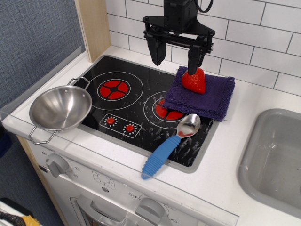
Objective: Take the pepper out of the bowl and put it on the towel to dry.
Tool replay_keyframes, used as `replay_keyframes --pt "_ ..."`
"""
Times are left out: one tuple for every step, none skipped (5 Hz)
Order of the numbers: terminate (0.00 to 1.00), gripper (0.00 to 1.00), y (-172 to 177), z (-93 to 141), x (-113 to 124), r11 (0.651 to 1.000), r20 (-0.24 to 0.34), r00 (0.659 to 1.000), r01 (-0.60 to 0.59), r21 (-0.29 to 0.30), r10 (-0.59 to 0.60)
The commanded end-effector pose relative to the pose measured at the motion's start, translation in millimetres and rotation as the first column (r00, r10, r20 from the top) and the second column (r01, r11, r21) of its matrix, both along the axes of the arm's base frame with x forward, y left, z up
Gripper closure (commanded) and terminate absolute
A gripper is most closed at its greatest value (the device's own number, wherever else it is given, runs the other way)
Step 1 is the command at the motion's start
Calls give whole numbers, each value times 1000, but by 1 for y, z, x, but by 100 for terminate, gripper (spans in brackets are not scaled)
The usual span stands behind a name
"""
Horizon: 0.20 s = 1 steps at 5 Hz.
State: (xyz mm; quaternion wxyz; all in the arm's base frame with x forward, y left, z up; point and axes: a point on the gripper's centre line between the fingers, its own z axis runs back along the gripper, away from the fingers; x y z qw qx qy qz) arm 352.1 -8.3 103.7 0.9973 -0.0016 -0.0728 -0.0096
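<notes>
Bowl (60,108) at front-left corner of stove (136,106), on counter (244,155), w/ nothing in it. Blue-handled spoon (171,143) lies across stove's front-right. Arm comes down from top centre, vertical, gripper (175,54) above the stove's rear edge; jaws spread wide, holding nothing. Right finger's tip overlaps pepper (194,81) in view. Pepper sits on towel (202,97), at its back-left part; towel overhangs right burner.

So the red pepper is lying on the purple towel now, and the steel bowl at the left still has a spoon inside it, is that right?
Not quite. The pepper does lie on the towel, but the bowl at the left is empty. The spoon lies on the stovetop in front of the towel, as the observation.image view shows.
</notes>
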Motion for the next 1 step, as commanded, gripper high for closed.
replay_keyframes --pt "100 0 -3 26 -11 1000 64 998 -6 4 6"
